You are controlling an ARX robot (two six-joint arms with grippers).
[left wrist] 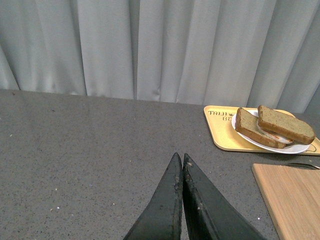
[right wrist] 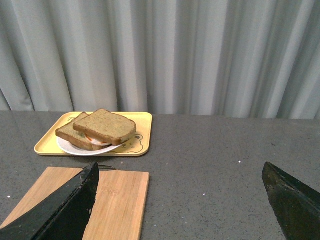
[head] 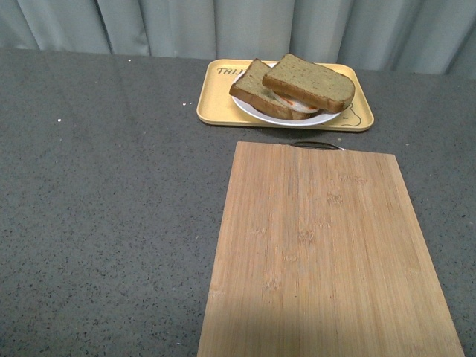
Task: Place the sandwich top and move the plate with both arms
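The sandwich top [head: 311, 82] is a golden-brown bread slice lying tilted over a second slice [head: 256, 89], with egg white and something red showing between them. Both rest on the round white plate [head: 316, 119], which stands on a yellow tray. They also show in the left wrist view [left wrist: 286, 124] and the right wrist view [right wrist: 106, 125]. My left gripper [left wrist: 181, 159] is shut and empty above bare counter, well away from the plate. My right gripper [right wrist: 180, 172] is open and empty, apart from the plate. Neither arm shows in the front view.
The yellow tray [head: 216, 104] sits at the back of the dark speckled counter [head: 104, 201], in front of a grey curtain [head: 223, 26]. A large wooden cutting board [head: 327, 253] with a metal handle lies in front of the tray.
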